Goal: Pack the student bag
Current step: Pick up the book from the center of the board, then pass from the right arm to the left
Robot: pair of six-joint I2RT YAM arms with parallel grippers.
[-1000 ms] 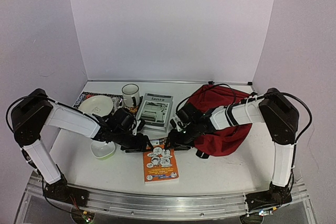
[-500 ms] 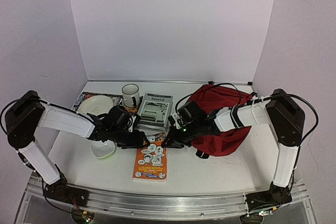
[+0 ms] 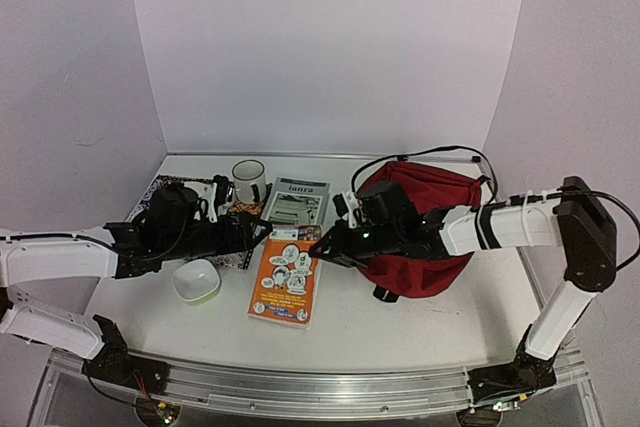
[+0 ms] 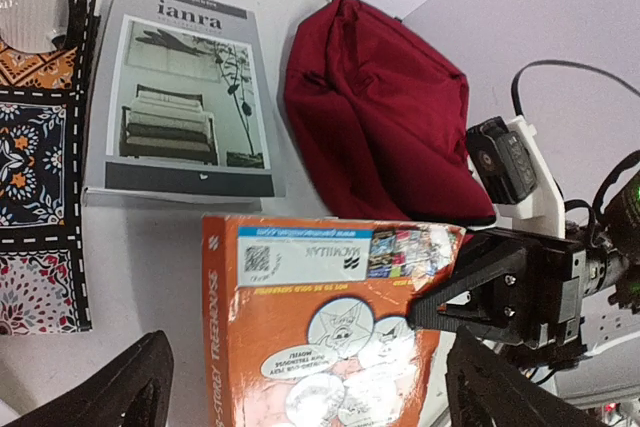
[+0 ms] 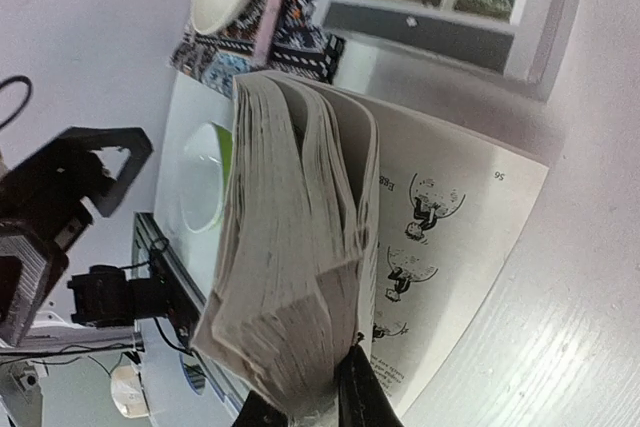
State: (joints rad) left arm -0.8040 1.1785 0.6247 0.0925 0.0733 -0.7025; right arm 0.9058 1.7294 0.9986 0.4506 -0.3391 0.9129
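Table (image 3: 400,325): white, carries everything listed here
Orange book (image 3: 284,285): nearest thing, middle of the table, cartoon cover up and far right corner lifted; in the right wrist view its pages fan apart above an illustrated page that lies flat
Bowl (image 3: 196,280): white and green, upright, just left of the book and apart from it
Left gripper (image 3: 247,237): jaws spread wide with nothing in their grip, low over the table by the book's far left corner; whether a finger touches the cover cannot be told
Right gripper (image 3: 320,246): closed, pinching the book's raised far right corner by the page edges
Patterned mat (image 4: 30,217): flat, left of the magazine, largely hidden under the left arm in the top view
Grey magazine (image 3: 298,202): titled "ianra", flat, just beyond the book, between the mat and the bag
Mug (image 3: 248,179): white with a dark rim and handle, upright, at the mat's far end, left of the magazine
Student bag (image 3: 425,192): dark red, slumped on the right half of the table, right of the magazine and the book, partly behind the right forearm; whether its zipper is open cannot be told
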